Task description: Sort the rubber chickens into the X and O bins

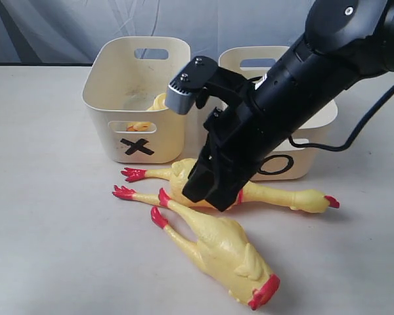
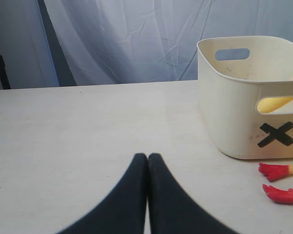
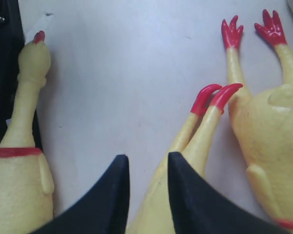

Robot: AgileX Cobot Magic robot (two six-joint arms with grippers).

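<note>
Two rubber chickens lie on the table in front of the bins: one (image 1: pixel 289 197) runs sideways with its head to the right, the other (image 1: pixel 217 246) lies diagonally with its head nearest the camera. A third chicken (image 1: pixel 159 102) sits inside the X bin (image 1: pixel 136 98). The O bin (image 1: pixel 305 164) stands to its right, mostly hidden by my right arm. My right gripper (image 1: pixel 210 193) (image 3: pixel 145 163) is open well above the chickens, holding nothing. My left gripper (image 2: pixel 147 157) is shut and empty, well above bare table left of the X bin (image 2: pixel 234 117).
In the right wrist view the sideways chicken's body (image 3: pixel 268 131) lies beside the open fingers, and another chicken's neck and head (image 3: pixel 27 97) show on the other side. Two red feet (image 2: pixel 273 170) lie near the X bin. A grey curtain hangs behind the table.
</note>
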